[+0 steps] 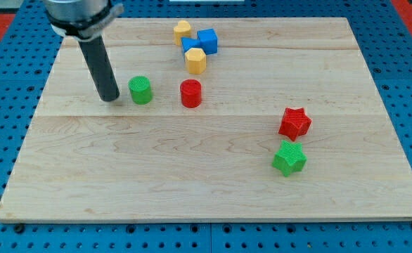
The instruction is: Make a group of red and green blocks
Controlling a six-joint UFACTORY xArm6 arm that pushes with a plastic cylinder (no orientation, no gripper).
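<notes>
My tip (110,99) rests on the board just left of a green cylinder (140,91), close to it with a small gap. A red cylinder (190,93) stands right of the green cylinder. A red star block (294,123) and a green star block (289,158) sit close together at the view's lower right, the red one above the green one.
At the view's top centre two yellow blocks (183,30) (195,60) and two blue blocks (207,40) (190,46) form a tight cluster. The wooden board (213,190) lies on a blue pegboard surface.
</notes>
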